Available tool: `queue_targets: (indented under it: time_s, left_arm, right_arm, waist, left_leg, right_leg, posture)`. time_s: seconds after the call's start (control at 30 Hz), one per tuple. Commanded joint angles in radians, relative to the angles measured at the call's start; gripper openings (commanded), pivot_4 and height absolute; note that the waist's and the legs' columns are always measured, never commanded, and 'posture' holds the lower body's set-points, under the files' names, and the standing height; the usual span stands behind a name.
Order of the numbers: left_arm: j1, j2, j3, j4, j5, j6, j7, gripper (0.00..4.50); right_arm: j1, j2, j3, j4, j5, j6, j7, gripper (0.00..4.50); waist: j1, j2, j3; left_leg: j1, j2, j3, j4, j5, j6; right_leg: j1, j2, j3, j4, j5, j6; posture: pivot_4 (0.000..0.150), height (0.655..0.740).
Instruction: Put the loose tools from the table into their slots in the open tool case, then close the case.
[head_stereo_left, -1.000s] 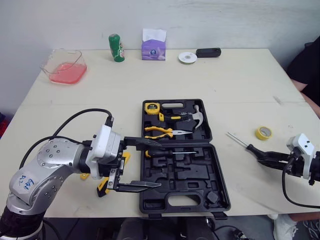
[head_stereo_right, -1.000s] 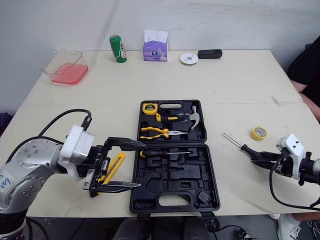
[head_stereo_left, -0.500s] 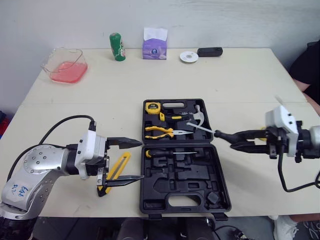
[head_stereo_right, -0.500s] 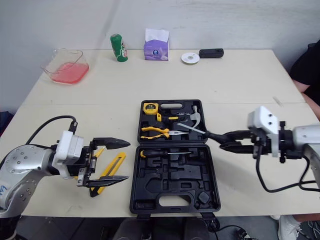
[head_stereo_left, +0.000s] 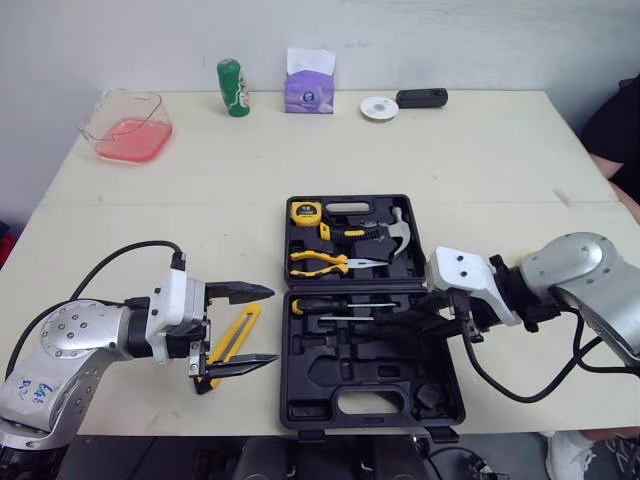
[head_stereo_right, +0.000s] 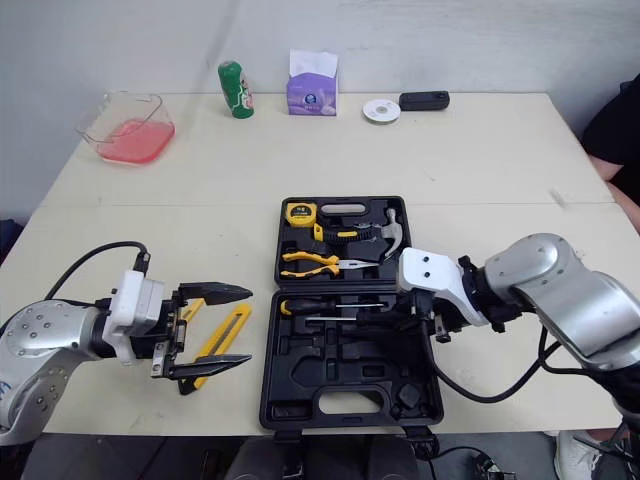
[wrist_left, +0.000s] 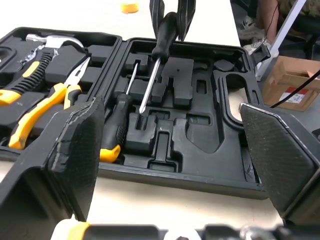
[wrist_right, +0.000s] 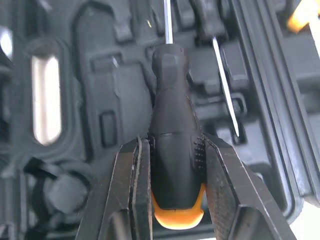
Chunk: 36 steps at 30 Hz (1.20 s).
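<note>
The open black tool case (head_stereo_left: 292, 400) lies at the table's front centre. Its upper half holds a tape measure (head_stereo_left: 304, 212), pliers (head_stereo_left: 320, 264) and a hammer (head_stereo_left: 395, 232). One screwdriver (head_stereo_left: 312, 304) sits in a slot of the lower half. My right gripper (head_stereo_left: 432, 315) is shut on a second black screwdriver (wrist_right: 175, 165) with an orange end cap. It holds that tool low over the lower half, shaft pointing left along the slots. My left gripper (head_stereo_left: 272, 325) stands wide open left of the case. A yellow utility knife (head_stereo_left: 232, 338) lies on the table between its fingers.
Along the far edge stand a pink container (head_stereo_left: 125, 125), a green can (head_stereo_left: 233, 88), a purple tissue box (head_stereo_left: 308, 85), a white disc (head_stereo_left: 378, 107) and a black device (head_stereo_left: 421, 97). A person (head_stereo_left: 620, 130) sits at the right edge. A yellow tape roll (wrist_left: 130, 7) lies right of the case.
My right gripper has carried the screwdriver from the table's right side leftward and up over the case's lower half. My left gripper has drawn back left, off the case, and stays open.
</note>
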Motion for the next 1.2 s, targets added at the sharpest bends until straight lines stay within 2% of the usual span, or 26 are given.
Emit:
queue_targets:
  time_s: [0.03, 1.17, 1.2]
  left_arm:
    - [0.018, 0.009, 0.028, -0.045, -0.014, 0.005, 0.009, 4.50]
    - [0.042, 0.015, 0.028, -0.044, -0.001, 0.023, 0.019, 4.50]
    - [0.044, 0.014, 0.029, -0.044, -0.001, 0.022, 0.018, 4.50]
  right_arm:
    - [-0.028, -0.007, 0.015, -0.009, -0.058, -0.021, -0.010, 0.99]
    - [-0.035, 0.087, 0.098, 0.021, -0.183, -0.045, 0.012, 0.99]
    - [-0.036, 0.086, 0.099, 0.023, -0.185, -0.053, 0.015, 1.49]
  waist:
    - [-0.001, 0.000, 0.000]
    - [-0.002, 0.000, 0.000]
    - [-0.002, 0.000, 0.000]
  left_leg:
    - [0.000, 0.000, 0.000, 0.000, 0.000, 0.000]
    - [0.002, 0.000, 0.001, 0.001, 0.001, 0.001]
    - [0.002, 0.000, 0.001, 0.001, 0.001, 0.001]
  right_leg:
    - [0.000, 0.003, 0.000, 0.000, 0.000, 0.000]
    - [0.000, 0.004, 0.000, 0.004, 0.000, 0.001]
    - [0.000, 0.004, 0.000, 0.004, 0.000, 0.001]
  posture:
    - [0.150, 0.7400]
    - [0.150, 0.7400]
    - [0.150, 0.7400]
